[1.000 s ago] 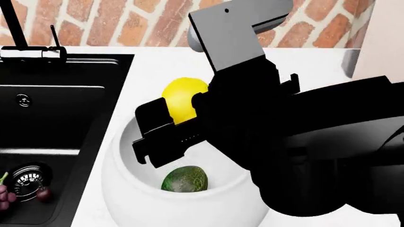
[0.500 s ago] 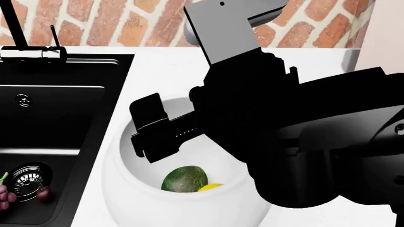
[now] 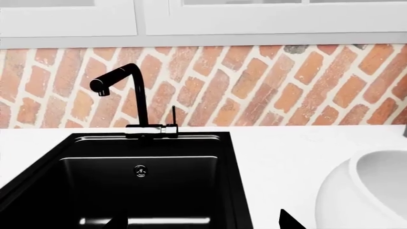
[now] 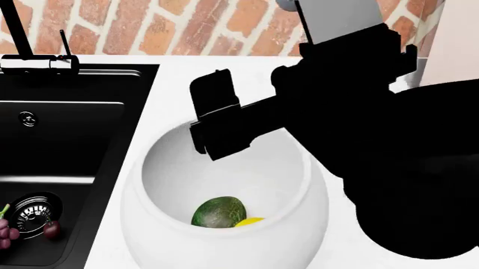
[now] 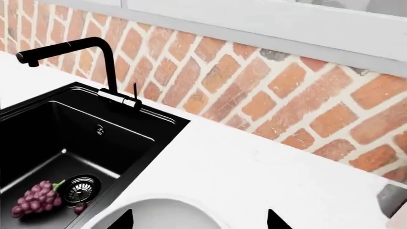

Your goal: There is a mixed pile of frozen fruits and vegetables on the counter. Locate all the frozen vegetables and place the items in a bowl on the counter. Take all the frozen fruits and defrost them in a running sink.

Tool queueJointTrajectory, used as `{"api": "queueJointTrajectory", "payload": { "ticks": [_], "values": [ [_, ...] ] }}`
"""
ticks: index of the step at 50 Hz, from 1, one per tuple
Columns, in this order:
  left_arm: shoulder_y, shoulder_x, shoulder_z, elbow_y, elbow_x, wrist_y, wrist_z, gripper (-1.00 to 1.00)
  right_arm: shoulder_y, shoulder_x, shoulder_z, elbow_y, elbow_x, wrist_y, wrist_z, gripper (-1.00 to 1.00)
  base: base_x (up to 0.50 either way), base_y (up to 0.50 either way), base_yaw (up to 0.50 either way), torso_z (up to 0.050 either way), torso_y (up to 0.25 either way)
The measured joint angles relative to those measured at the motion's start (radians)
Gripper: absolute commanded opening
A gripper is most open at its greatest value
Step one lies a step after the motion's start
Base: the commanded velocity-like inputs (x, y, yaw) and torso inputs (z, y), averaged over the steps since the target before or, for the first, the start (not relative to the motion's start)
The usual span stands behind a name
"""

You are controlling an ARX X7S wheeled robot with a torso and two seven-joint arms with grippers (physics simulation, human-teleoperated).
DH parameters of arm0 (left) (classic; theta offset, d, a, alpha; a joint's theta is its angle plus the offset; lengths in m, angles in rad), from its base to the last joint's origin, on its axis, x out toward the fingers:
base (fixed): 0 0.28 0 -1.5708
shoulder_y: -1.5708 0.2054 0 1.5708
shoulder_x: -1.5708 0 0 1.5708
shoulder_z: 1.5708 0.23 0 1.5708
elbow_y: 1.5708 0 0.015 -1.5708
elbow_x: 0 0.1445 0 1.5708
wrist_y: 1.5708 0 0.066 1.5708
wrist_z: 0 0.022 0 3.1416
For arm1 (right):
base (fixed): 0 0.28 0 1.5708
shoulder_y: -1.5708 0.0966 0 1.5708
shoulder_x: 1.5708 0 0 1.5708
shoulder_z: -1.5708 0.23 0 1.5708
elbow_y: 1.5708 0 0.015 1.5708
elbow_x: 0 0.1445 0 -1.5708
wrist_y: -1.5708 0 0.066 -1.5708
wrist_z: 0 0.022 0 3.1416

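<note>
Far left of the head view: black sink (image 4: 64, 168) set into the white counter (image 4: 198, 70), thin tap (image 4: 19, 33) at upper left against red brick (image 4: 150, 25). At lower left, beside the round drain (image 4: 31, 212), dark grapes (image 4: 9, 231) on the basin floor, partly cut off by the frame edge. At centre bottom: white bowl (image 4: 150, 224) just beside the sink rim, holding a green avocado (image 4: 219, 212) with a sliver of yellow bell pepper touching it to the right. Above the bowl's mouth: right gripper (image 4: 217, 120), fingers spread and empty. At right: bulky black arm (image 4: 404, 168) filling the frame. Left gripper (image 3: 198, 222) glimpsed only as two dark fingertips, apart with nothing between them, at the bottom edge of its wrist view.
</note>
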Motion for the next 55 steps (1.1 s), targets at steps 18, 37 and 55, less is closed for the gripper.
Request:
{"api": "queueJointTrajectory", "payload": {
  "ticks": [18,37,55],
  "values": [
    [-0.006,-0.015,-0.003,0.003,-0.002,-0.001,-0.006,1.00,-0.176,0.246,0.188,-0.199,-0.030,-0.103,-0.036,1.00,0.00,0.00,0.00,0.000,0.000],
    [-0.014,-0.023,0.009,0.005,0.005,-0.008,-0.006,1.00,-0.580,0.506,0.478,-0.384,-0.138,-0.265,-0.162,1.00,0.00,0.00,0.00,0.000,0.000],
    [-0.355,-0.125,0.159,-0.012,-0.187,-0.034,-0.122,1.00,-0.647,0.602,0.595,-0.408,-0.111,-0.317,-0.189,1.00,0.00,0.00,0.00,0.000,0.000]
  ]
}}
